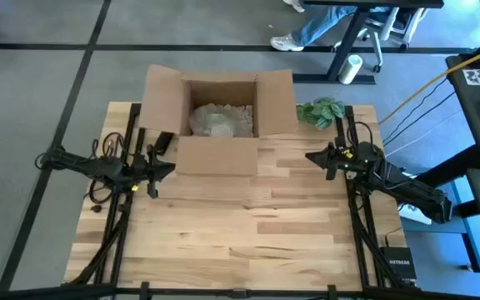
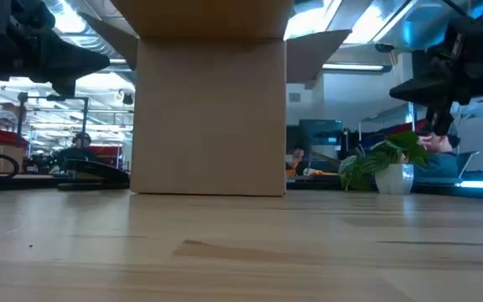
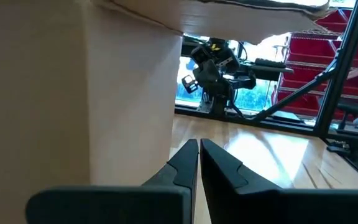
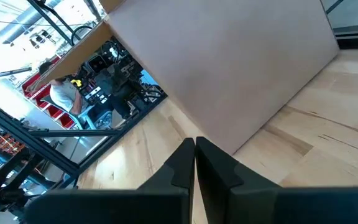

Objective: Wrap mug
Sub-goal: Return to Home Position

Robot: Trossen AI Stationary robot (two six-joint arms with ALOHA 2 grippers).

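1. An open brown cardboard box [image 1: 161, 104] is standing at the upper centre of the high view, on the far part of the light wooden table [image 1: 240, 233], with its four flaps folding outward.
2. A translucent bubble-wrapped bundle [image 1: 216, 122] is lying inside the box, toward the left of the cavity. The mug is not showing through the wrap.
3. The left gripper [image 1: 170, 169] is hovering at the left centre of the high view, just beside the lower left corner of the box's near flap. In the left wrist view its two dark fingers [image 3: 179, 165] are pressing together and pinching nothing.
4. The right gripper [image 1: 311, 156] is hovering at the right centre of the high view, apart from the box and pointing toward it. In the right wrist view its fingers [image 4: 179, 165] are likewise pressing together, empty.
5. A small green leafy plant [image 1: 319, 111] is standing at the upper right of the table, just beside the box's right flap. The low view shows it sitting in a white pot.
6. In the low view the box is filling the upper centre, and the two arms are hanging above the table at the upper corners.
7. A person's legs [image 1: 311, 29], in blue trousers and white shoes, are showing at the top edge of the high view.
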